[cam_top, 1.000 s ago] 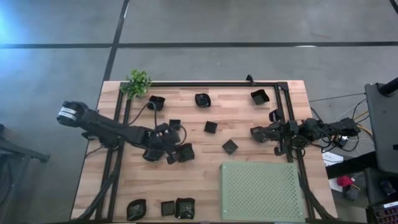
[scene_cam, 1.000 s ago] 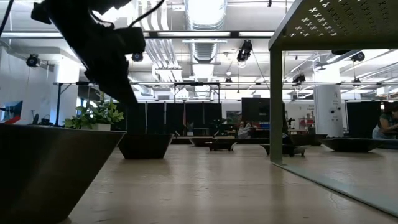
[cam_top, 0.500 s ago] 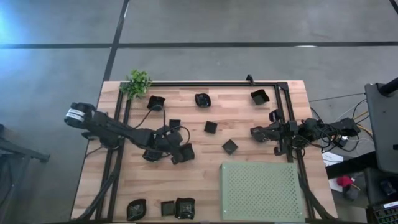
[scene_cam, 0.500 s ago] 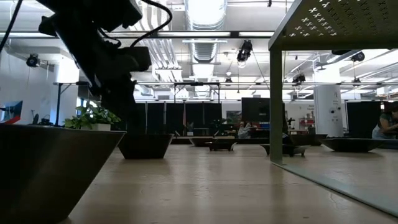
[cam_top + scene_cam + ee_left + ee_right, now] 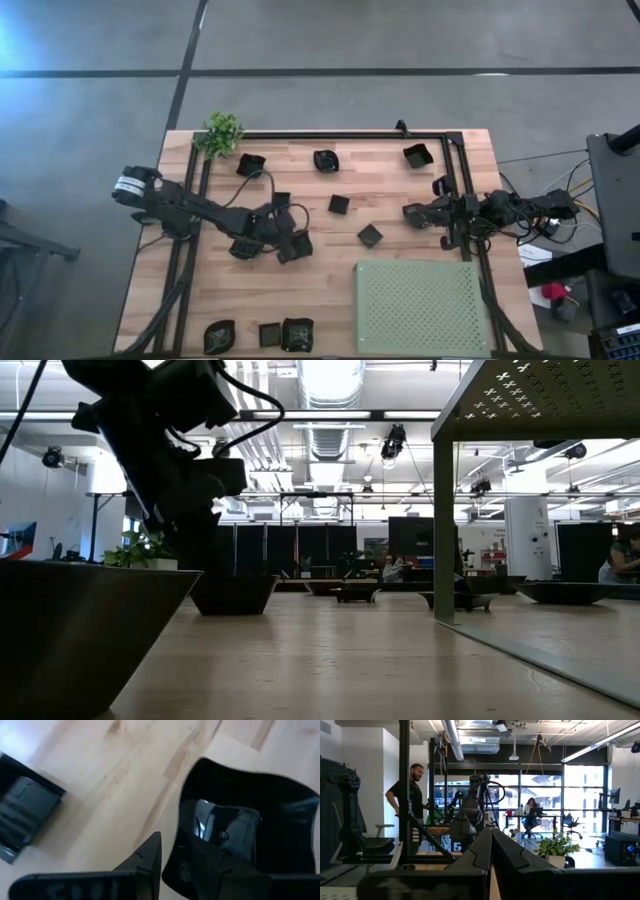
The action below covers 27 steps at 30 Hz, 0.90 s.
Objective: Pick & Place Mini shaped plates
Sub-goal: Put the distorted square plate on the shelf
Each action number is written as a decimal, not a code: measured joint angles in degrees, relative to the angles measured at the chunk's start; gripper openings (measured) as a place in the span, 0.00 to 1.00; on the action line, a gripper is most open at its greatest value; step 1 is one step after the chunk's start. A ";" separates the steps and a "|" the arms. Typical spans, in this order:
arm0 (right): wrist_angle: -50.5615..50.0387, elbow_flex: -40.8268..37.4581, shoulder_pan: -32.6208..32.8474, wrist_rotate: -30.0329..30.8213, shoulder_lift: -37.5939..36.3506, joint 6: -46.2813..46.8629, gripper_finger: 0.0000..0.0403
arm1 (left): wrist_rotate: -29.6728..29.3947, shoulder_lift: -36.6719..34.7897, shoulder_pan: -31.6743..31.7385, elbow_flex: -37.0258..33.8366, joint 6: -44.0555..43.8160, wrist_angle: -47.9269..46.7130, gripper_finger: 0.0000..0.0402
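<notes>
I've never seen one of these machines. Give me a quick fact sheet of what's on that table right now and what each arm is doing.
Surface: wooden table
Mat: green perforated mat, at the near right of the table, nothing on it
Mini plates: small dark dishes scattered about; three lined up along the near edge
Left gripper: fingers astride the rim of a wavy plate
Right gripper: shut, empty, waiting at the right side
Plant: small green plant at the far left corner

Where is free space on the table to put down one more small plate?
The green mat is bare. Bare wood lies between the three plates at the near edge and the left tool. Around the left tool it is crowded with plates.
</notes>
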 joint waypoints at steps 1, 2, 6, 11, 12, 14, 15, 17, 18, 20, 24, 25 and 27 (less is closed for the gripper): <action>0.00 0.00 -0.01 0.00 0.00 -0.01 0.02 | 0.28 0.06 0.01 0.00 -0.01 -0.01 0.22; 0.00 0.00 -0.02 0.00 0.00 -0.01 0.02 | 0.34 0.13 0.02 0.00 -0.01 0.03 0.22; 0.01 0.00 0.00 0.00 0.00 -0.01 0.02 | 0.70 0.92 0.02 0.00 -0.10 0.02 0.22; 0.02 0.00 -0.02 0.01 0.00 -0.01 0.02 | 1.95 1.55 0.02 0.00 -1.10 0.02 0.22; 0.02 0.00 0.00 0.02 0.00 0.01 0.02 | 2.01 1.45 0.02 0.00 -1.00 0.03 0.22; 0.02 0.00 0.00 0.02 0.00 0.04 0.02 | 2.06 1.30 0.02 0.01 -0.47 0.03 0.19; 0.02 0.00 0.00 0.02 0.00 -0.04 0.02 | 2.29 1.26 0.02 0.00 -0.37 0.02 0.17; 0.02 0.00 0.00 0.02 0.00 -0.75 0.02 | 3.06 1.24 0.03 0.02 -0.23 0.05 0.10; 0.02 0.00 0.00 0.02 0.00 -1.07 0.02 | 3.55 1.19 0.07 0.02 -0.24 0.17 0.06; 0.02 0.00 0.00 0.04 0.00 -1.69 0.02 | 4.92 1.12 0.27 0.11 -0.47 0.42 0.02; 0.04 0.00 0.00 0.07 0.00 -2.57 0.02 | 6.78 0.94 0.72 0.11 -0.47 0.39 0.01; 0.04 0.00 -0.02 0.07 0.00 -2.58 0.02 | 7.05 0.71 0.80 0.11 -0.45 0.32 0.01; 0.04 0.00 -0.02 0.05 0.00 -3.16 0.02 | 7.29 -0.08 1.24 0.11 0.16 0.28 0.00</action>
